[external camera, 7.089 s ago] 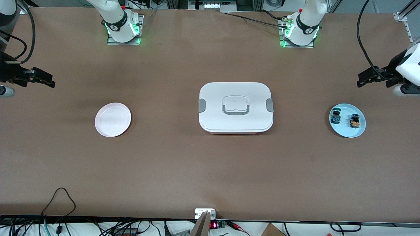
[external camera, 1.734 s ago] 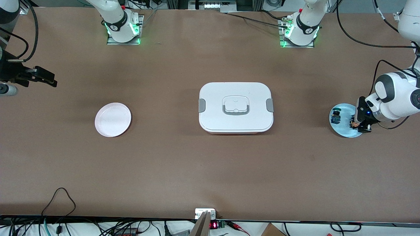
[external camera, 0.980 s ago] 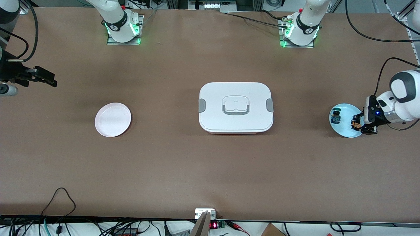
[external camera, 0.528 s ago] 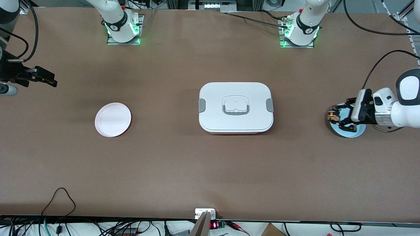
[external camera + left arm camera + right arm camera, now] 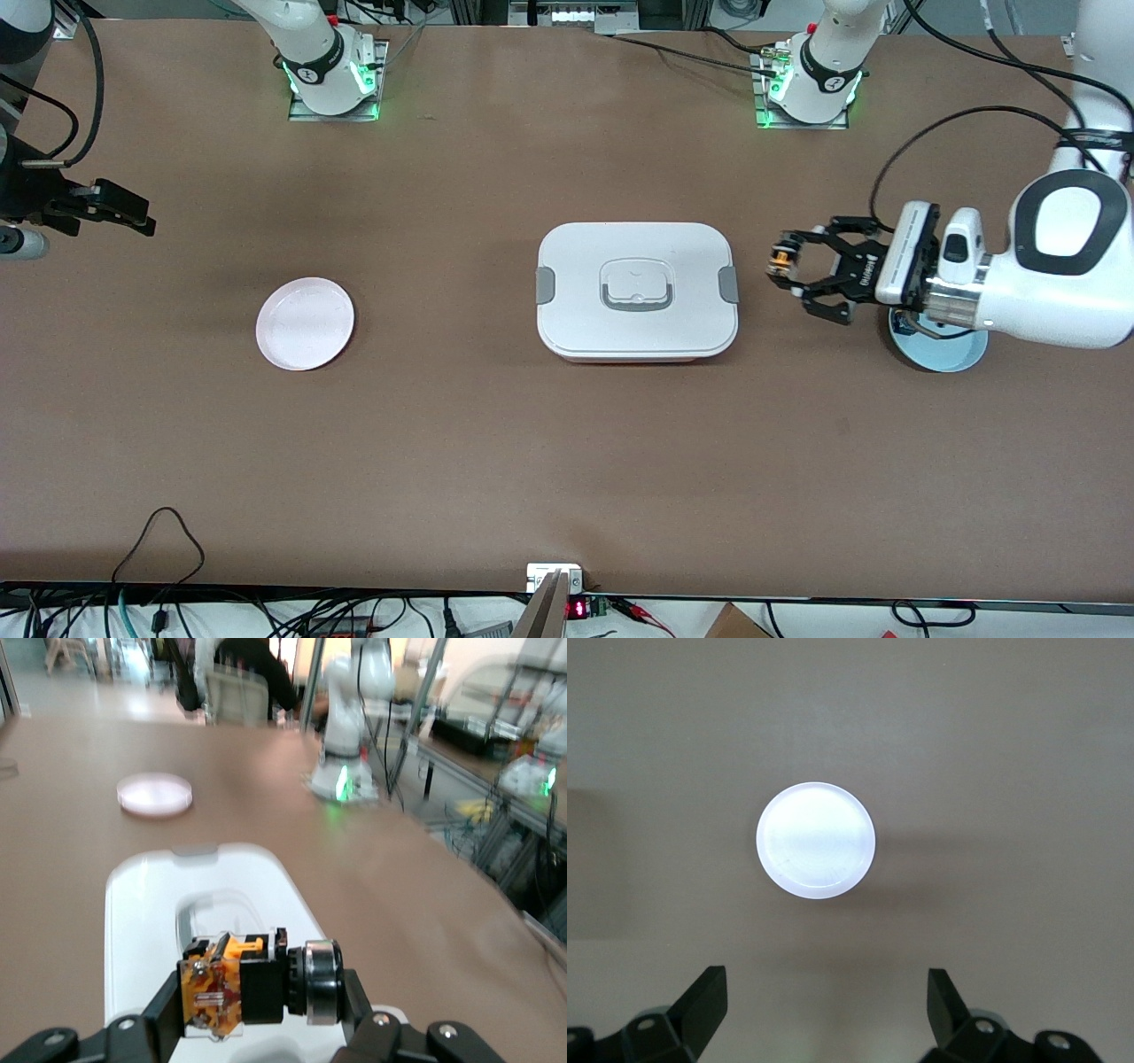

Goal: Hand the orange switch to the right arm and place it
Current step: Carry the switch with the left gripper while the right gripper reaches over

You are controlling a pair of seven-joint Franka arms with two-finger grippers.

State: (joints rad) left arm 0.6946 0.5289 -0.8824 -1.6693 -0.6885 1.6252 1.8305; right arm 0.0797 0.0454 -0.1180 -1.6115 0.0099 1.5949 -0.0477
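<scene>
The orange switch [image 5: 780, 261] is a tiny black block with an orange part and a silver ring. My left gripper [image 5: 785, 266] is shut on it and holds it in the air over the bare table between the white box [image 5: 636, 290] and the blue plate [image 5: 955, 356]. In the left wrist view the switch [image 5: 239, 983] sits crosswise between the fingers of the left gripper [image 5: 261, 1005]. My right gripper [image 5: 131, 215] waits open and empty at the right arm's end of the table. In the right wrist view the right gripper [image 5: 824, 981] is above the pink plate [image 5: 816, 840].
The closed white lidded box stands at the table's middle and also shows in the left wrist view [image 5: 151, 895]. The empty pink plate [image 5: 305, 322] lies toward the right arm's end. The left wrist covers the upper part of the blue plate in the front view. Cables run along the table's edges.
My left gripper closed on the orange switch on the blue plate, lifted it and carried it toward the white box. The right arm has not moved.
</scene>
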